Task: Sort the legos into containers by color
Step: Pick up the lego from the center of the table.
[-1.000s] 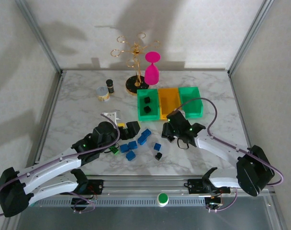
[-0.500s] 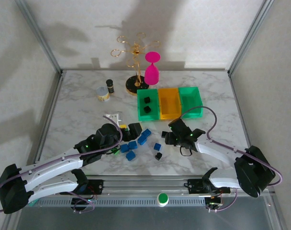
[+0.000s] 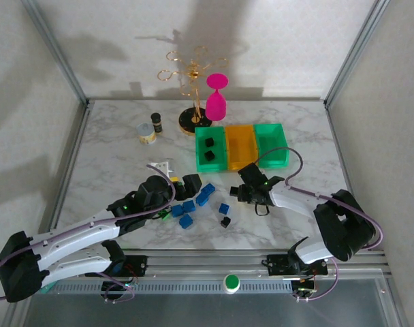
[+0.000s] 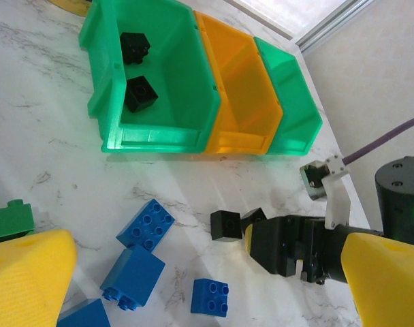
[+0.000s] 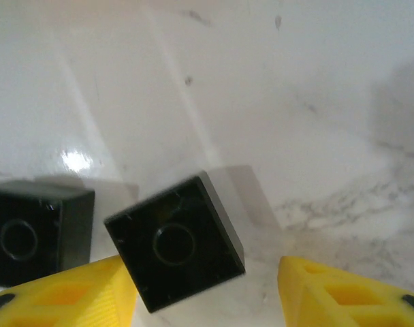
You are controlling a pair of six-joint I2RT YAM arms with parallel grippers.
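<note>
Right gripper (image 5: 203,286): your fingers (image 5: 343,296) are spread and low over the table (image 5: 261,102), pinching nothing.
Black brick (image 5: 174,246): it lies flat in the gap between those fingers. One corner is at one yellow pad, and bare marble shows before the other pad.
Second black brick (image 5: 37,235): it sits just outside that same pad, beside the first.
Right gripper's place: just in front of the bins (image 3: 211,167), on the orange bin's side.
Left gripper (image 3: 186,184): your fingers (image 4: 26,276) are spread wide and hold nothing.
Left gripper's place: also in front of the bins, off the near corner of the left green bin.
Blue bricks (image 3: 202,198): a loose cluster on the table in front of the left green bin, some of them between your two grippers.
Green brick (image 4: 9,219): on the table just beside one finger of your left gripper.
Third black brick (image 3: 225,221): alone in front of the bins, farther from them than your right gripper is.
Bins: three joined in a row, green, orange, green.
Left green bin (image 4: 152,139): two black bricks (image 4: 140,93) lie inside.
Orange bin (image 4: 237,102): in the middle, touching both green ones.
Right green bin (image 4: 299,119): at the row's far end from your left gripper.
Behind the bins: a pink goblet (image 3: 216,99) and a gold stand (image 3: 188,71).
Left of the bins: a tin can (image 3: 147,133) with a dark jar (image 3: 156,122) just beside it.
</note>
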